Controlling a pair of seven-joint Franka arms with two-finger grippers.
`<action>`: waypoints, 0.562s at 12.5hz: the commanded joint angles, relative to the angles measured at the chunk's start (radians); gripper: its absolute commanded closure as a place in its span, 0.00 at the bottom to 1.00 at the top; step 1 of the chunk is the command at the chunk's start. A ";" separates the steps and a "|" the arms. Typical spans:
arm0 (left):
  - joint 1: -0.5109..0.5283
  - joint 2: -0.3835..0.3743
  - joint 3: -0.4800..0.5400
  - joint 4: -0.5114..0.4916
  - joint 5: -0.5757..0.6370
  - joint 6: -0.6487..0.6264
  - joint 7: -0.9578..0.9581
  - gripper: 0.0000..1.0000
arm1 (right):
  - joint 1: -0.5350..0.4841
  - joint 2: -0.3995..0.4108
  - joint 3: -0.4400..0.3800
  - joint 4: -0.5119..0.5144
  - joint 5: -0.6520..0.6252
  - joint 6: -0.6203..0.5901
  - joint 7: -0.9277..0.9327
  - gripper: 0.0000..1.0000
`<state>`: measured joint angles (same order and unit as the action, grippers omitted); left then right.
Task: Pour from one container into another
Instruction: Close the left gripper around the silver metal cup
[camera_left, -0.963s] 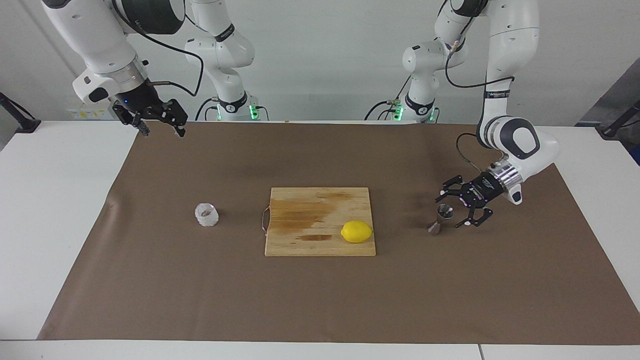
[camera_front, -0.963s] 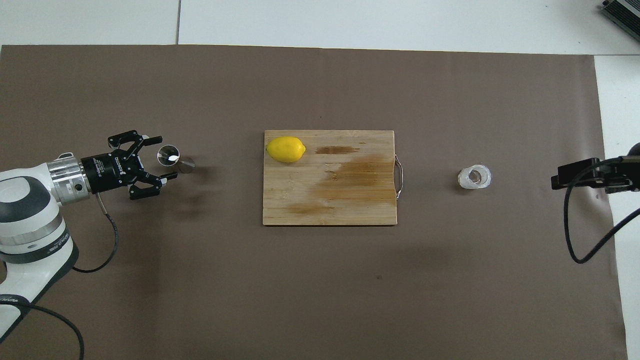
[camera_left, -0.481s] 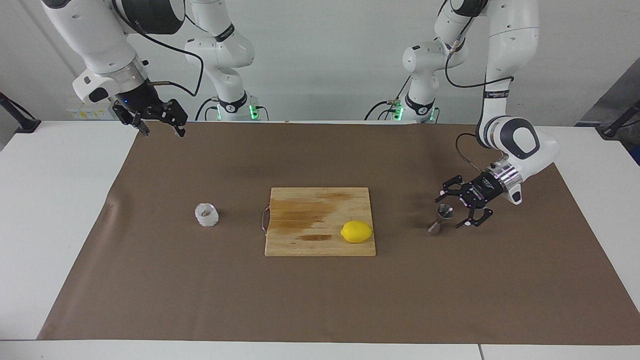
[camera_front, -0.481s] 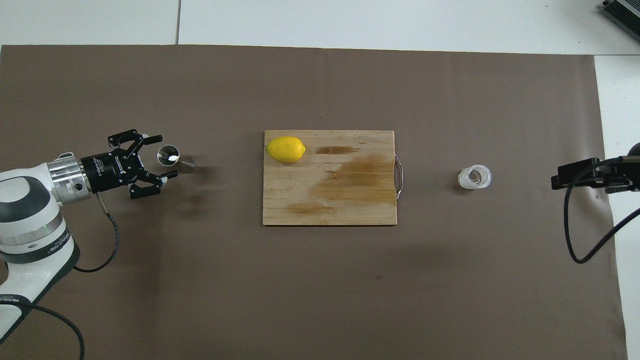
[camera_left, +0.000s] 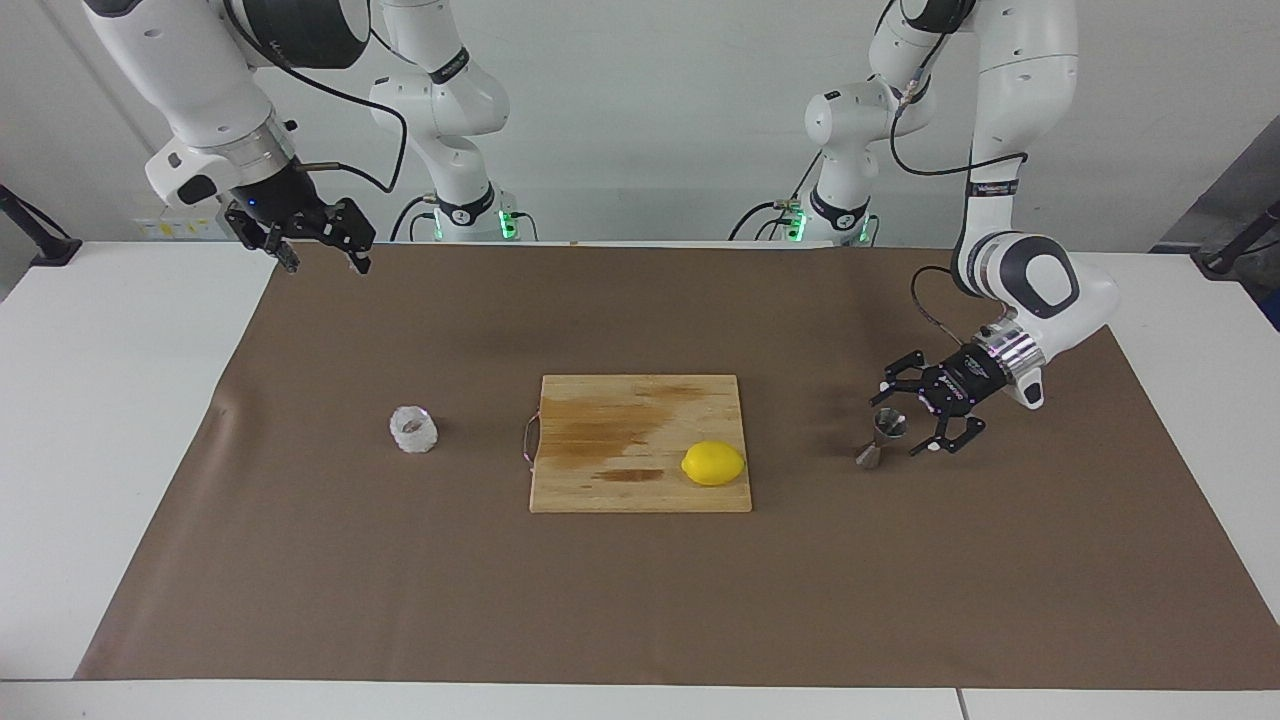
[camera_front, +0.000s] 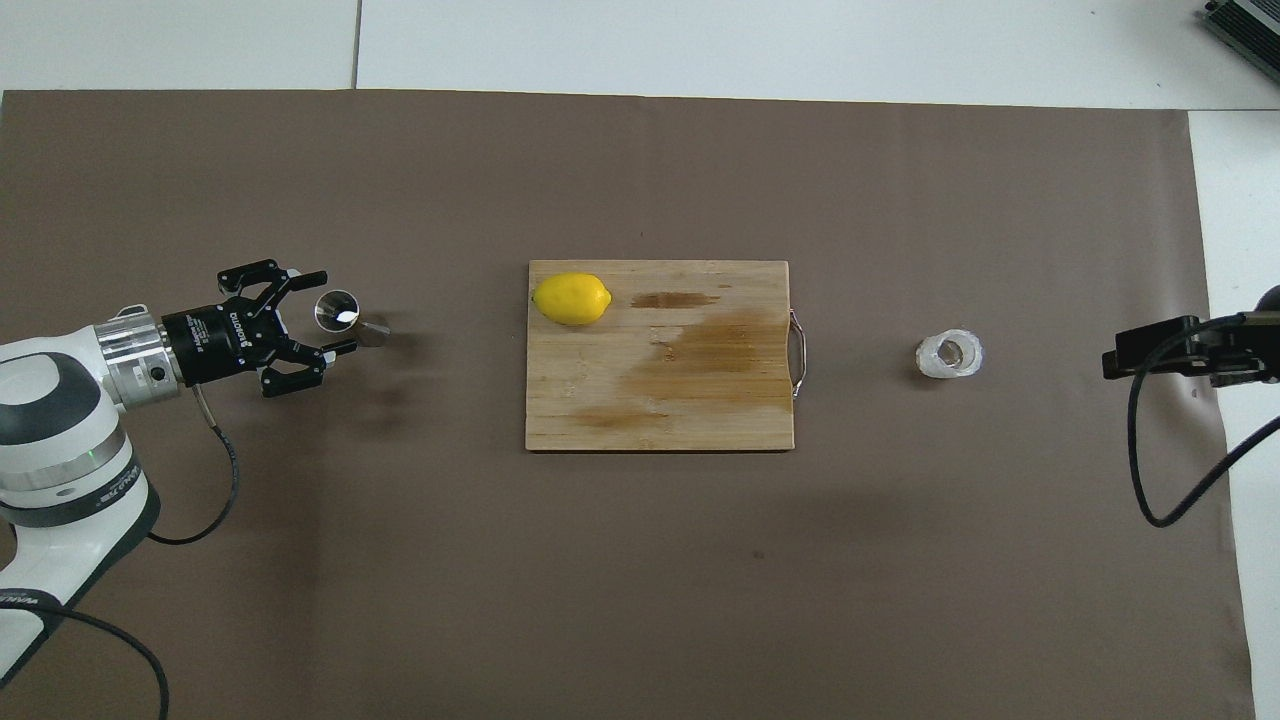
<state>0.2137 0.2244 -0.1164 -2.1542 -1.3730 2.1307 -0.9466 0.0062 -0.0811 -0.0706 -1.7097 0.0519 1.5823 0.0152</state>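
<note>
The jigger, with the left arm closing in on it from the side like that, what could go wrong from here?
1. The jigger is slim and stands on a narrow base; the left tool sits around its upper cup, so an uneven close could tip it onto the brown mat.
2. A grip on the flared cone rather than the waist might slip.
3. The glass cup stands at the right arm's end, past the cutting board and lemon, a long carry.

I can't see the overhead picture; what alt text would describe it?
The left gripper brackets a small shiny steel hourglass jigger on brown paper. A yellow lemon lies on a stained wooden cutting board mid-table, with a clear faceted glass cup toward the waiting right arm's end.
</note>
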 joint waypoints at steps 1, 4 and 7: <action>-0.011 -0.027 0.007 -0.029 -0.021 0.006 0.003 0.43 | -0.011 0.007 0.008 0.016 0.011 -0.013 0.005 0.00; -0.010 -0.028 0.009 -0.027 -0.021 -0.003 0.005 1.00 | -0.011 0.007 0.008 0.016 0.011 -0.015 0.005 0.00; -0.010 -0.030 0.009 -0.016 -0.021 -0.012 0.003 1.00 | -0.011 0.007 0.008 0.016 0.011 -0.015 0.005 0.00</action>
<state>0.2137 0.2227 -0.1164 -2.1540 -1.3731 2.1281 -0.9463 0.0062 -0.0811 -0.0706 -1.7097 0.0519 1.5823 0.0152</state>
